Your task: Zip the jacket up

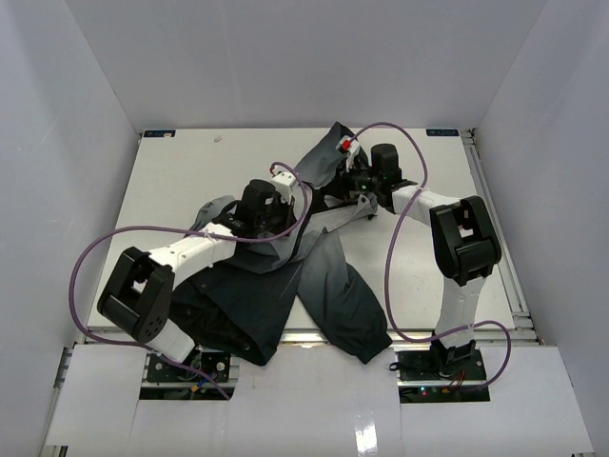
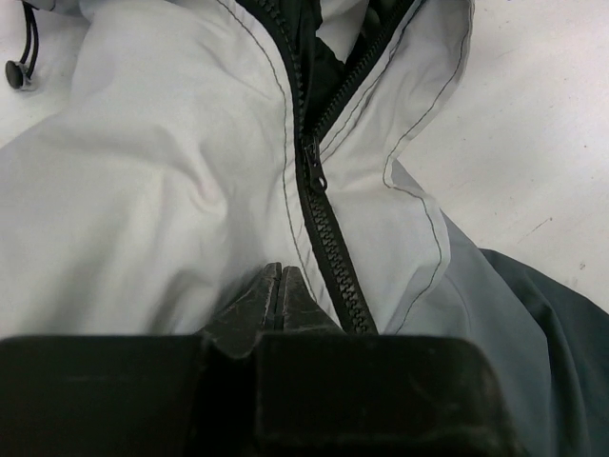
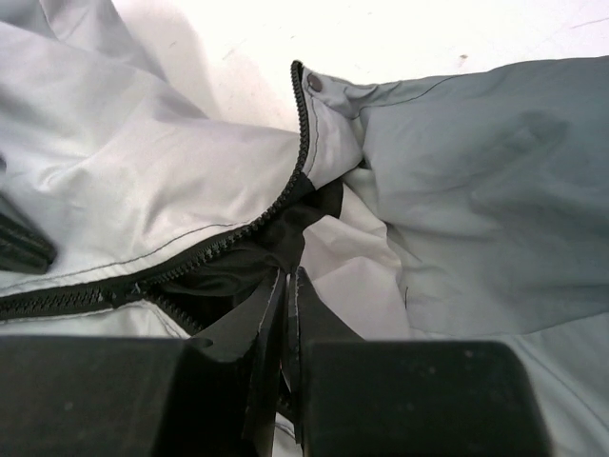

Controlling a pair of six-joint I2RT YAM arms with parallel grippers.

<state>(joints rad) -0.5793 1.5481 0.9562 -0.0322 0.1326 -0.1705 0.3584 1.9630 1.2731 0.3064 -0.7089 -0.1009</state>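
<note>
Now the jacket (image 1: 324, 286) lies crumpled on the desk (image 1: 190, 171); the left tool (image 2: 281, 281), clenched on cloth, rests on it beside the zipper (image 2: 319, 219), while the right tool (image 3: 288, 286) pinches its cloth.

The jacket (image 1: 328, 290) I saw was dark charcoal outside, with pale grey panels and thin dark stitching. Its zipper (image 2: 328, 249) had black teeth on black tape, and the table (image 1: 181, 176) was plain white, my cables (image 1: 84, 259) purple

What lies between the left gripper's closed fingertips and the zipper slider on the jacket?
Only light grey jacket fabric with a stitched seam, beside the closed zipper teeth; the left wrist view shows it.
</note>
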